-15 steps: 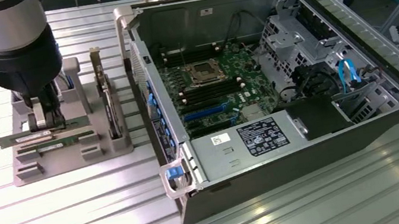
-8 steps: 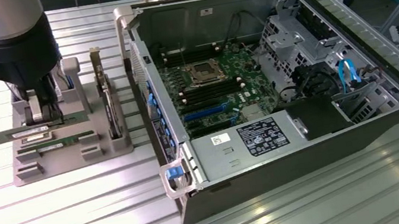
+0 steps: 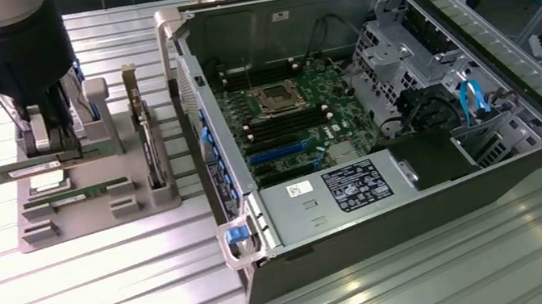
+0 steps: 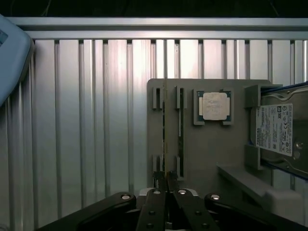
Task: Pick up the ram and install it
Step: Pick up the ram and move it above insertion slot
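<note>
The ram (image 3: 29,169) is a long thin green stick with a white label. My gripper (image 3: 51,152) is shut on its middle and holds it level just over the grey holder tray (image 3: 96,220) at the exterior view's left. In the wrist view the ram (image 4: 164,130) appears edge-on as a thin line running away from my gripper (image 4: 166,185), whose two fingers are pressed together on it. The open computer case (image 3: 373,103) lies to the exterior view's right, and its motherboard (image 3: 289,125) faces up with dark memory slots.
A second green stick (image 3: 76,197) lies in a slot of the tray. A silver processor chip (image 4: 214,106) and a hard drive (image 4: 279,127) also rest on the tray. A dark expansion card (image 3: 149,151) stands upright between the tray and the case wall.
</note>
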Available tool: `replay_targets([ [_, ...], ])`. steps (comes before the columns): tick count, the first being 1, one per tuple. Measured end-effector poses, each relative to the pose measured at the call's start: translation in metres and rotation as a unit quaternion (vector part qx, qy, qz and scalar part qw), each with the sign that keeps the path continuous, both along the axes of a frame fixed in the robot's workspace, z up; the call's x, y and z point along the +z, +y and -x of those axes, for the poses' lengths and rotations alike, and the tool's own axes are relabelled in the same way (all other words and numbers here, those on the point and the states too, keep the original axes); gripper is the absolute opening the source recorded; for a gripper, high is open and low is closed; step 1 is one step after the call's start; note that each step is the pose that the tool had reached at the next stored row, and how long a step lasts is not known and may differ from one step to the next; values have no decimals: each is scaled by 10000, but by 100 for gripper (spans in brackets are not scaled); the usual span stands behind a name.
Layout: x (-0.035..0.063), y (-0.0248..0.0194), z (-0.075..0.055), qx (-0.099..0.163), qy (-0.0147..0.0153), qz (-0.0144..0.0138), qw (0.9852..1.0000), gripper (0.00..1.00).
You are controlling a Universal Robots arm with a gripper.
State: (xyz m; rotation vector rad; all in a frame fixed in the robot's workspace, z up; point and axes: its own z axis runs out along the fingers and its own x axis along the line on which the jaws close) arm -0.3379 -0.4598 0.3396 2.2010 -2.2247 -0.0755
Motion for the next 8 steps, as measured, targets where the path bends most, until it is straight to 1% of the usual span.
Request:
replay_targets([
  [8,155,0,-13,-11,0,0,10000,12],
])
